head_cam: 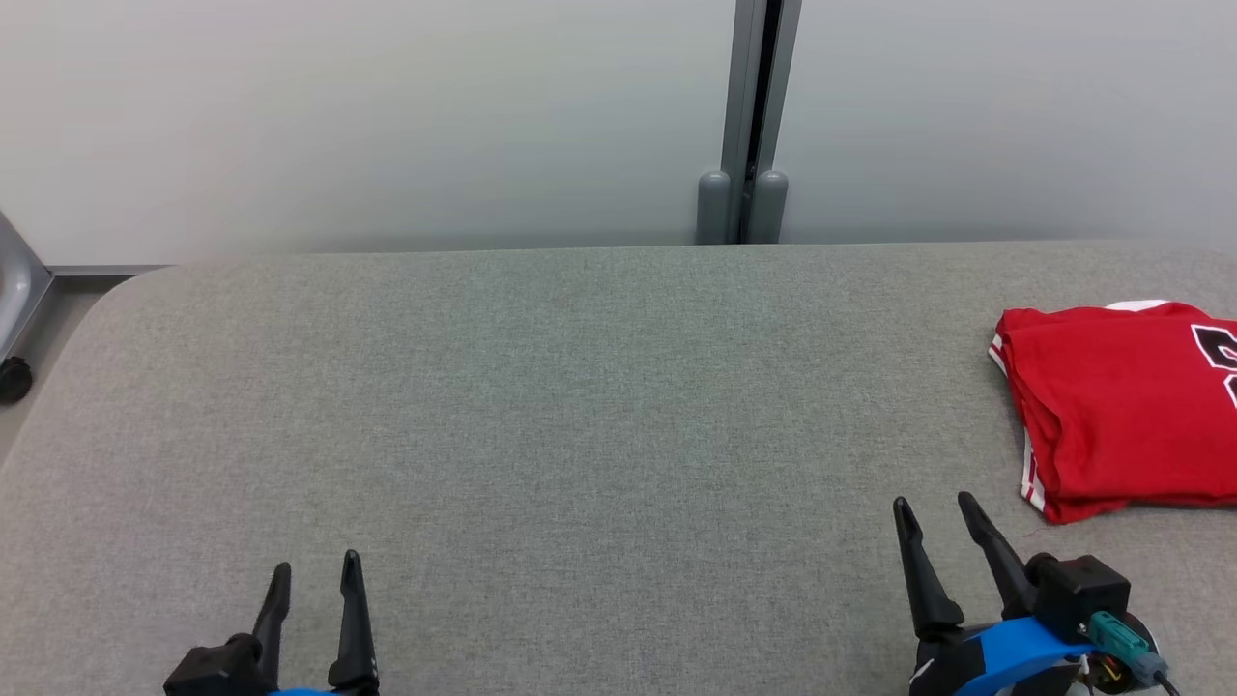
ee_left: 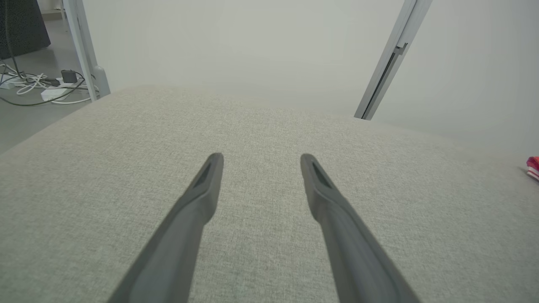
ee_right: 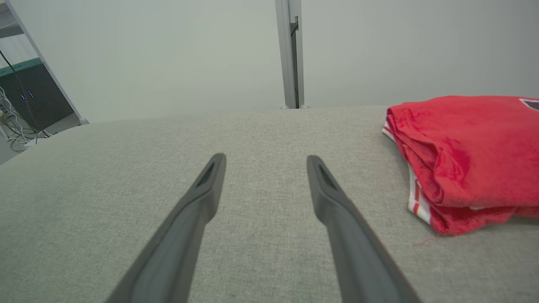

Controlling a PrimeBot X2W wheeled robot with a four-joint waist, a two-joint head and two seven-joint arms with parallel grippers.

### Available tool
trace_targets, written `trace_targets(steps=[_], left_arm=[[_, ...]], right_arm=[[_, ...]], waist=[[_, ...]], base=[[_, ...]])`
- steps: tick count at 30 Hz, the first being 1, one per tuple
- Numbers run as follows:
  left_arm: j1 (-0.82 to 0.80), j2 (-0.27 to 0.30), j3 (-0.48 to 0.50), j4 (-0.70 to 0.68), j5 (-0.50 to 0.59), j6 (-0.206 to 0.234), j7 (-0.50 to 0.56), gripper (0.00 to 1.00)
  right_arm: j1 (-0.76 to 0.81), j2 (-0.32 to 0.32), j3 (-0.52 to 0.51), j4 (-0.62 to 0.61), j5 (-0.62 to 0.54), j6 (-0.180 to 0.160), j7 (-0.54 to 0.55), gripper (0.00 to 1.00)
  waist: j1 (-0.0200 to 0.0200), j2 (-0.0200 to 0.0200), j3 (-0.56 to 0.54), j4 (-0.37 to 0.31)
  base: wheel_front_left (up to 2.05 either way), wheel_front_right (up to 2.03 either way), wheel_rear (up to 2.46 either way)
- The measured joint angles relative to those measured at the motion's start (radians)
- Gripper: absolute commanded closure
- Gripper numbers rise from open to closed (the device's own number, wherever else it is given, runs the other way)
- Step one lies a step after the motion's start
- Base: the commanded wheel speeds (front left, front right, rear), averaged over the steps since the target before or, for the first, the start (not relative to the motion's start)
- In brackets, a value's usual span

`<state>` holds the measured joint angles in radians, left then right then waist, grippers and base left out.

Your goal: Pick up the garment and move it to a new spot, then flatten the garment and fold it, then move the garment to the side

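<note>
The red fabric garment with white striped trim and a dark print [head_cam: 1111, 406] is lying as a folded, layered bundle at the far right of the grey fabric-covered worktop [head_cam: 580, 387]. Its right part is running out of the head view, so I cannot tell its long axis. The right tool [head_cam: 934, 503] is hovering near the garment's near left corner, with its two fingers spread wide and gripping nothing. From this tool the garment is lying ahead and to the right. The left tool [head_cam: 316, 563] is also standing spread and empty, well apart from the garment, with the bare middle of the worktop between them. The right arm is clearly the nearer one. In my judgement any coming reach is depending on the right tool going forward and rightward.
</note>
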<state>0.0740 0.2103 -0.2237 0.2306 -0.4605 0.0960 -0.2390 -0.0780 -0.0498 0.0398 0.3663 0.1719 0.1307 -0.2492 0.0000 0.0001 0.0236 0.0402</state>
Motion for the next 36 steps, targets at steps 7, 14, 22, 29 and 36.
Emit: trace_targets(steps=[7,14,22,29,36], left_arm=[[0.023,-0.022,-0.014,0.048,-0.009,0.000,0.001,1.00],[0.024,-0.033,0.014,0.051,-0.114,-0.019,0.035,1.00],[0.002,-0.049,0.049,0.050,-0.229,-0.043,0.069,1.00],[-0.016,-0.058,0.078,0.048,-0.322,-0.062,0.097,1.00],[-0.029,-0.067,0.102,0.045,-0.406,-0.077,0.124,1.00]], right_arm=[[0.016,0.002,0.000,0.052,0.002,0.000,0.004,1.00],[0.019,0.003,-0.014,0.046,0.131,0.000,0.039,1.00],[0.019,0.003,-0.028,0.028,0.275,0.000,0.073,1.00],[0.018,0.003,-0.040,0.012,0.391,0.000,0.104,1.00],[0.015,0.003,-0.051,-0.001,0.501,0.000,0.127,1.00]], waist=[[0.0000,0.0000,-0.001,0.000],[0.0000,0.0000,-0.002,-0.003],[0.0000,0.0000,-0.003,-0.005],[0.0000,0.0000,-0.004,-0.008],[0.0000,0.0000,-0.005,-0.010]], base=[[0.00,0.00,0.00],[0.00,0.00,0.00],[0.00,0.00,0.00],[0.00,0.00,0.00],[0.00,0.00,0.00]])
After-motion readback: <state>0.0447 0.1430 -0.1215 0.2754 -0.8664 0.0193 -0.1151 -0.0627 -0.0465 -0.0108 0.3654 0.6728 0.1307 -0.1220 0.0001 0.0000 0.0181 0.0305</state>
